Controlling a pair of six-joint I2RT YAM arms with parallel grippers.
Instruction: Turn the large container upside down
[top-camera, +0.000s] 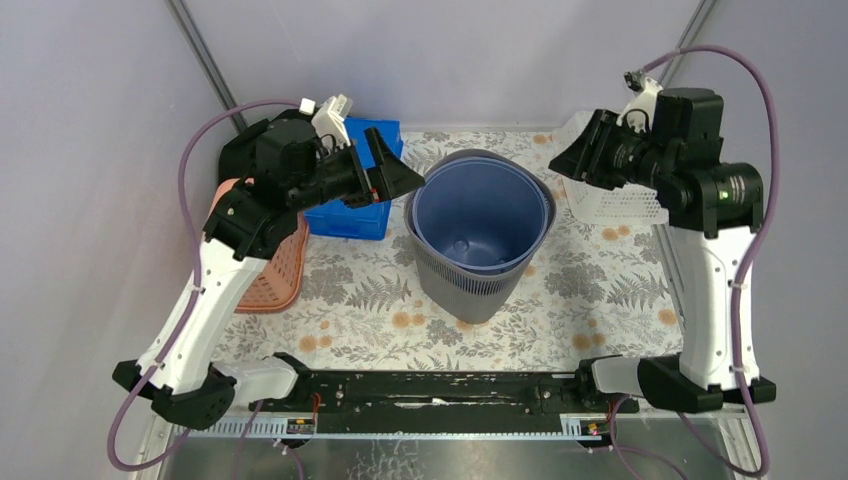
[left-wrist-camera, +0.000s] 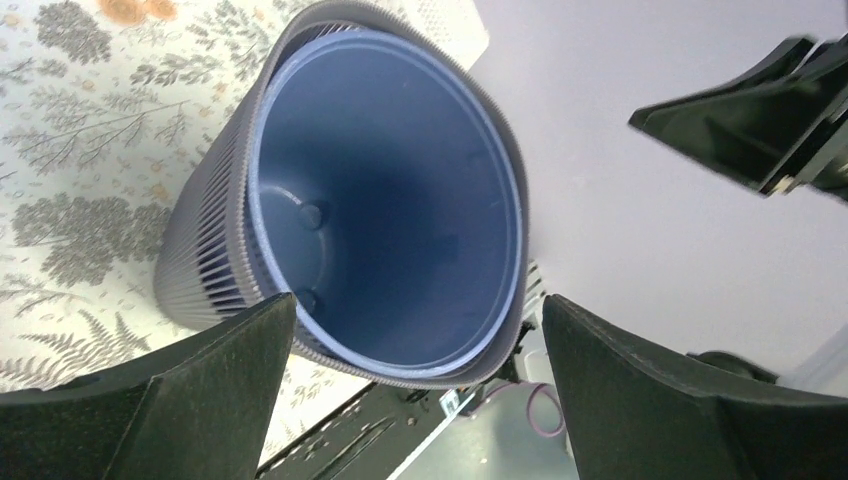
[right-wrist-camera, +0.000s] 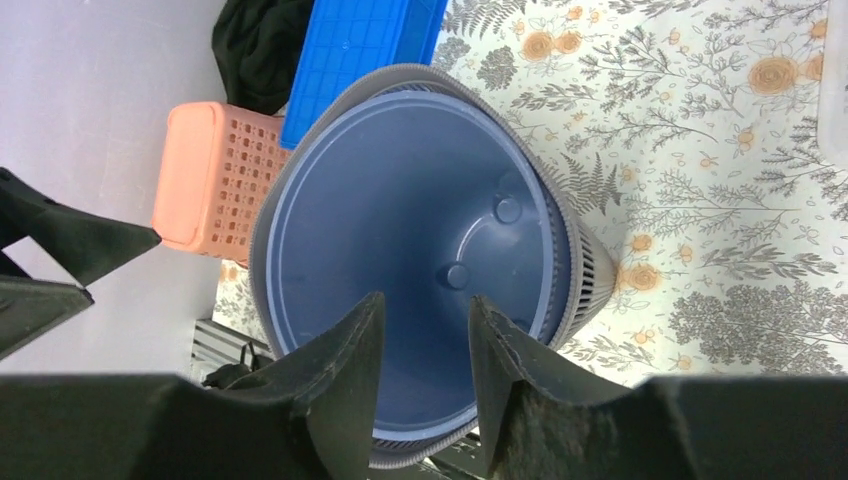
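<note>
**Large container** (top-camera: 480, 240): grey slatted bin with blue liner. It stood upright, mouth up, mid-table (top-camera: 600, 300), not yet turned.

**Left gripper** (top-camera: 408, 172): hung just beside the rim's left edge, jaws spread wide, probably to take the wall.

**Right gripper** (top-camera: 562, 160): hovered apart on the right, jaws narrow, holding nothing.

**Blue crate** (top-camera: 365, 215), **orange basket** (top-camera: 280, 265): lay at the left.

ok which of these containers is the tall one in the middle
The grey slatted bin with the blue liner, upright mid-table. The blue crate and orange basket sit low on the left, the white basket on the right.
</note>
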